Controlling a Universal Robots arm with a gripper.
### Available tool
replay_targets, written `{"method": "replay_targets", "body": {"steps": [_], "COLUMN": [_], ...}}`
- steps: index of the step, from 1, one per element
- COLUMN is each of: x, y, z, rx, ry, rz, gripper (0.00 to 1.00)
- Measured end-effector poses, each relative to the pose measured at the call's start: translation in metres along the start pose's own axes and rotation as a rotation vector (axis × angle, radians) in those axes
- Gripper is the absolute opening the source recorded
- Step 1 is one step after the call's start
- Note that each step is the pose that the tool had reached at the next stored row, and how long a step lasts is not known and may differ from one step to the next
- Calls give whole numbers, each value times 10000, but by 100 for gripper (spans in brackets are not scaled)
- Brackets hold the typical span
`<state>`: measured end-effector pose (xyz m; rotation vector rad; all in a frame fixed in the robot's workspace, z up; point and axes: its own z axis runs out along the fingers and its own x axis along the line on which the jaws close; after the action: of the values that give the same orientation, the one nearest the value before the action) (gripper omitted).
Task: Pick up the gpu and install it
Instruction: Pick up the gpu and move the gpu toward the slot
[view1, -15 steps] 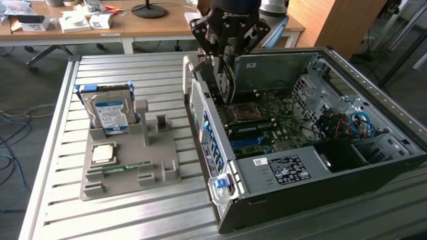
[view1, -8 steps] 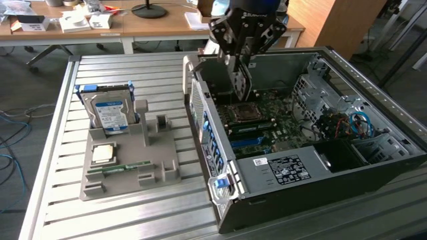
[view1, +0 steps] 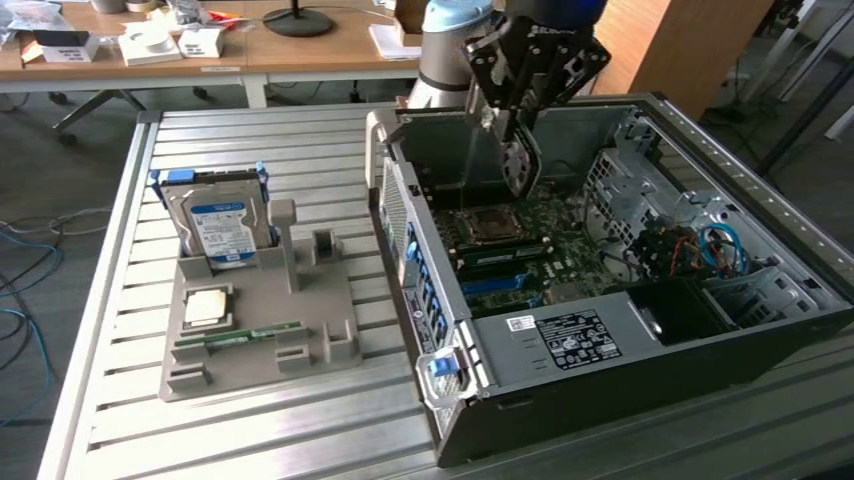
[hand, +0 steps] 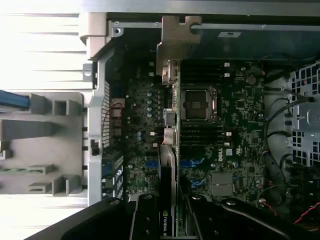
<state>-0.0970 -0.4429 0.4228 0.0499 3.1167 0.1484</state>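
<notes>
My gripper (view1: 518, 125) hangs over the open computer case (view1: 561, 340) and is shut on the gpu (view1: 523, 170), a thin dark card held on edge and pointing down toward the motherboard (view1: 534, 255). The card's lower end is still well above the board, behind the CPU socket (view1: 483, 225). In the wrist view the gpu (hand: 168, 165) appears edge-on between my two black fingers (hand: 145, 220). Its pale metal bracket (hand: 175, 42) reaches toward the case's rear wall, and the card runs alongside the CPU socket (hand: 200, 102).
A grey holder (view1: 260, 310) on the slatted table beside the case carries a blue-labelled hard drive (view1: 220, 230), a CPU chip (view1: 207, 308) and a green memory stick (view1: 240, 338). Blue and red cables (view1: 707, 245) and a drive cage (view1: 627, 165) crowd the case's far side.
</notes>
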Motion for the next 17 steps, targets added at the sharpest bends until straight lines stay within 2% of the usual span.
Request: {"method": "replay_targets", "body": {"steps": [9,17], "x": [-348,-601], "y": [10,17], "z": [14,27], "rx": [-4,-5], "ry": [1,0], "rz": [1,-1], "gripper": [26,26]}}
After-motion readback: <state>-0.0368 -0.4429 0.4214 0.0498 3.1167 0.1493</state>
